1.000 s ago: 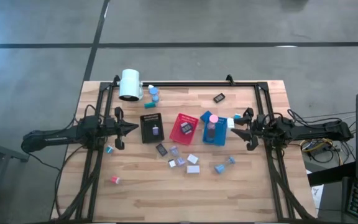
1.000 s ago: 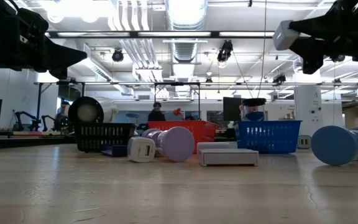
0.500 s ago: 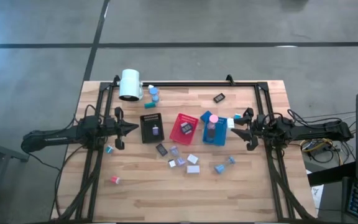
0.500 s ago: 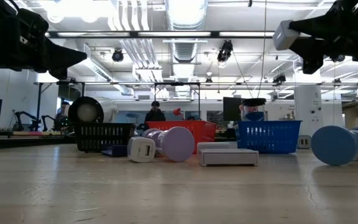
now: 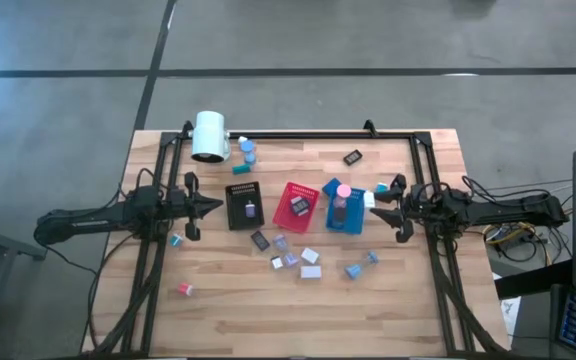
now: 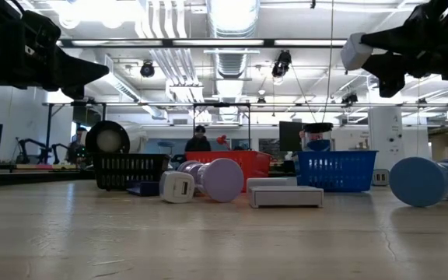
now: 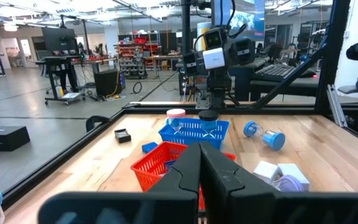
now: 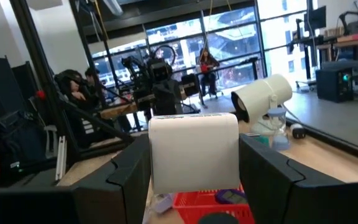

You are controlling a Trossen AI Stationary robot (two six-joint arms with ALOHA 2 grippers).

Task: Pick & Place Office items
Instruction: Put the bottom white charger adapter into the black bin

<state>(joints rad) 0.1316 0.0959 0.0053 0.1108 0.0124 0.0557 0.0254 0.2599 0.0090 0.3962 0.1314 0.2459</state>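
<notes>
Table (image 5: 218, 300) fills the centre of the high view, with three trays in a row at mid-frame: black tray (image 5: 244, 206), red tray (image 5: 296, 207), blue tray (image 5: 345, 211). They likely serve as sorting bins, which would explain why office items (image 5: 298, 257) lie scattered just below them, a few more toward the upper left by the white cylinder (image 5: 209, 136).

Right gripper (image 5: 378, 203) reaches in level from the right of the frame, raised off the wood, its jaws clamped on a white block (image 8: 193, 151); it hangs just right of the blue tray, probably to drop the block there.

Left gripper (image 5: 214, 206) waits level at centre-left beside the black tray, fingers pressed together, empty.
</notes>
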